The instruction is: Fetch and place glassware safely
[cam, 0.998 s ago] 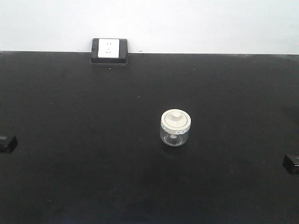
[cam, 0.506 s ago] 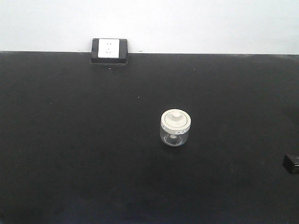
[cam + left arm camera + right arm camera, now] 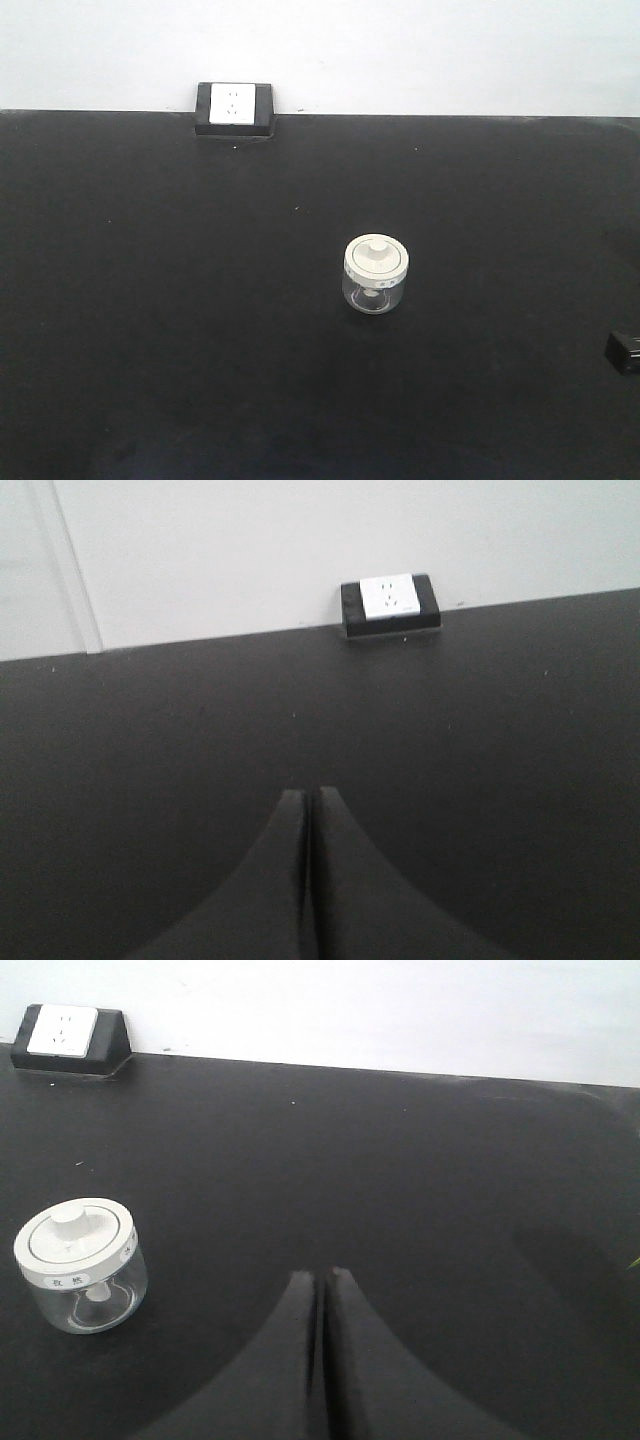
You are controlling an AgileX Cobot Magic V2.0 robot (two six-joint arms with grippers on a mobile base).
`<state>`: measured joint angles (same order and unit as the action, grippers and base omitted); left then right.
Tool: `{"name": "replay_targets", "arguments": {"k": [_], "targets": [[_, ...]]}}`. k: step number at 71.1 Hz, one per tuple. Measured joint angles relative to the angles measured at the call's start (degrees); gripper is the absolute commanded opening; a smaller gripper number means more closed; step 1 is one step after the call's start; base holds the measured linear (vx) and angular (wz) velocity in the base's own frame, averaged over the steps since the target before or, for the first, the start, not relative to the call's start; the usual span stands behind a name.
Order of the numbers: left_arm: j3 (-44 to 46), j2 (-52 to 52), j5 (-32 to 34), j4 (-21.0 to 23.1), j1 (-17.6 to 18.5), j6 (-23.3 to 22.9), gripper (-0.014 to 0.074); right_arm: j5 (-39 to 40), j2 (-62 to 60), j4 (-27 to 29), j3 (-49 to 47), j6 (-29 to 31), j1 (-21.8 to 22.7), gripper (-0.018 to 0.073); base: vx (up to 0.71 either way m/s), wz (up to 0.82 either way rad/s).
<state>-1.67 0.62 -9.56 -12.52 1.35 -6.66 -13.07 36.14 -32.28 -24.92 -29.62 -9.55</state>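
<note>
The glassware [image 3: 376,274], a small clear glass jar with a cream-white knobbed lid, stands upright on the black table [image 3: 180,300], a little right of centre. In the right wrist view the glassware [image 3: 80,1265] sits at the left, well apart from my right gripper [image 3: 320,1275], whose fingers are pressed together with nothing between them. In the front view only a dark tip of the right gripper [image 3: 622,352] shows at the right edge. My left gripper [image 3: 307,794] is shut and empty over bare table; the jar does not show in its view.
A white power socket in a black housing [image 3: 235,108] sits at the table's back edge against the white wall; it also shows in both wrist views, socket [image 3: 390,603] and socket [image 3: 68,1035].
Over two seconds ago the left gripper's tip showed at the front view's left edge; it has since drawn out of that view. The jar and right gripper have stayed put.
</note>
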Motion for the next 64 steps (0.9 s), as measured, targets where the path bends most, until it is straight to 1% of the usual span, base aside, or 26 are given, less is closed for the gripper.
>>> {"name": "replay_targets", "arguments": {"k": [64], "targets": [[0.0,0.08,-0.49,0.17,0.0,0.0,-0.0007,0.0,0.0,0.0,0.0,0.0,0.0,-0.0003,0.0,0.0]]}}
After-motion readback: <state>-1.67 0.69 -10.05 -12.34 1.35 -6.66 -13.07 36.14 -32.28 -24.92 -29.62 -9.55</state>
